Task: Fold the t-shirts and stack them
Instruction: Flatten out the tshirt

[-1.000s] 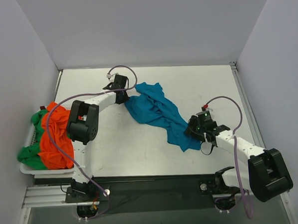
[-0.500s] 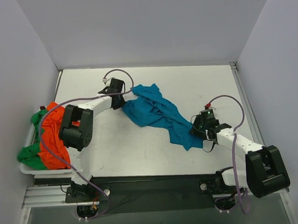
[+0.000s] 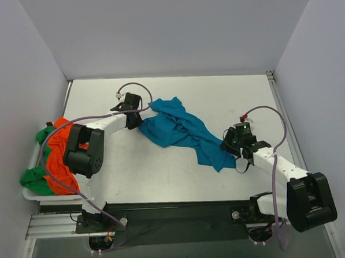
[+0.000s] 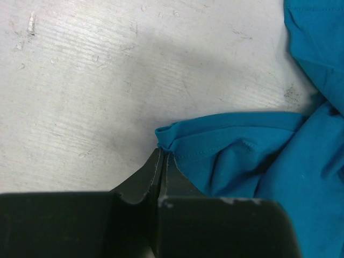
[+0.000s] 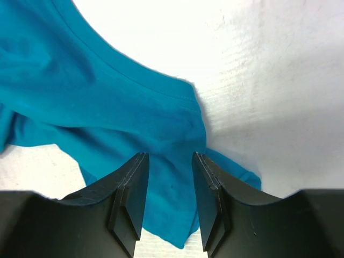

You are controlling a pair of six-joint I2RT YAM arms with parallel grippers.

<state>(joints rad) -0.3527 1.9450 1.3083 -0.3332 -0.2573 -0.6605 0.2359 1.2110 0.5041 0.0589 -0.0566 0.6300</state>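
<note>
We're watching the left hand (image 4: pixel 162 163) pinching the teal-blue t-shirt (image 3: pixel 175 129) at its ten-o'clock hem; the right hand (image 5: pixel 170 188) is hanging spread at four o'clock, hiding cloth beneath.

Pinching a corner of the crumpled t-shirt (image 3: pixel 181 131) between the left fingers (image 4: pixel 151 177), cloth trailing rightward from them over the tabletop (image 3: pixel 157 170). Straddling its opposite end with the right fingers (image 5: pixel 131 199), cloth lying between and ahead of them. Sitting well left of both pairs: basket (image 3: pixel 32 197), top t-shirt (image 3: pixel 61 161) draping over bottom t-shirt (image 3: pixel 31 178) inside.
</note>
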